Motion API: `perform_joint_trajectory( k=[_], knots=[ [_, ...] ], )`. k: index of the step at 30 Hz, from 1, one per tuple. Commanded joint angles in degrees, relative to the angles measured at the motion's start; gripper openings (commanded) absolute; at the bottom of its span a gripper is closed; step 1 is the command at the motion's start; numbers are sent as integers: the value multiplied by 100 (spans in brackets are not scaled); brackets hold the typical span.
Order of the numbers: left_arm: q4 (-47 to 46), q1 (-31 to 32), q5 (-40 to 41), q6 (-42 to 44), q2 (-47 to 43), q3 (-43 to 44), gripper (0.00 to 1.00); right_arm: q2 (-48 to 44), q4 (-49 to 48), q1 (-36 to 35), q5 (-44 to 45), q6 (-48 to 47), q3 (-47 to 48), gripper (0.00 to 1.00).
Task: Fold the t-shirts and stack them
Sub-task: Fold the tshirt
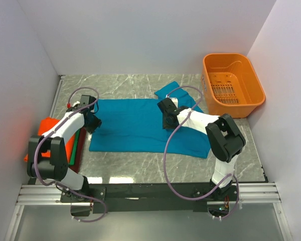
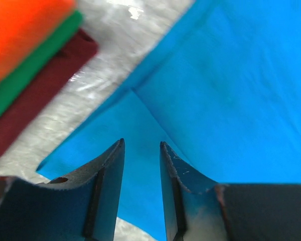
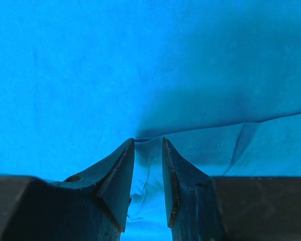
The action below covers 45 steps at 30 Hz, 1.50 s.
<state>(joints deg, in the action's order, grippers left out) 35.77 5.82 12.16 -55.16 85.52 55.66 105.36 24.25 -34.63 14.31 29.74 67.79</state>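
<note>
As viewed from above, shows a teal-blue cloth t-shirt (image 1: 135, 133) spread flat across the middle of a grey marbled tabletop (image 1: 140, 168), partly folded into a long rectangle, with one sleeve poking out at the far right. Places the left gripper (image 1: 96, 123) at the shirt's left edge and the right gripper (image 1: 169, 123) right of its middle, about midway between the far and near edges, both pointing down onto the cloth. In the left wrist view, presents black fingers (image 2: 108, 175) narrowly apart over a corner of overlapping blue layers; pinching cloth or not, cannot tell. In the right wrist view, presents fingers (image 3: 118, 175) set close on a puckered ridge of the same shirt, still part open over it just beneath a folded edge. Beside the shirt's left edge, across a strip of bare tabletop, sets a stepped stack: bright orange folded shirt (image 2: 25, 25) on top, green folded shirt (image 2: 35, 70) beneath, dark red folded shirt (image 2: 45, 88) lowest, leaving a band of each lower layer uncovered. At the far right corner, close behind the right arm's elbow, includes an orange plastic basket (image 1: 241, 108).
</note>
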Motion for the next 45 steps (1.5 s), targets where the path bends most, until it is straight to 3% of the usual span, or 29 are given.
perform_joint_trajectory(
  k=[1,14,35,38,42,45],
  knots=[
    [229,24,594,-382,193,287,39,-24,-105,-52,178,50,15,36],
    [176,15,743,-672,1098,797,33,-77,-228,-44,108,-3,-47,35],
    [106,15,761,-777,1451,639,30,-183,-342,-52,37,-29,-134,36],
    [115,6,752,-769,1433,639,26,-183,-351,-52,37,-12,-134,36],
    [158,15,761,-751,1363,648,10,-191,-368,-44,63,23,-143,36],
    [176,6,735,-698,1284,648,6,-218,-368,-35,134,59,-161,35]
  ],
)
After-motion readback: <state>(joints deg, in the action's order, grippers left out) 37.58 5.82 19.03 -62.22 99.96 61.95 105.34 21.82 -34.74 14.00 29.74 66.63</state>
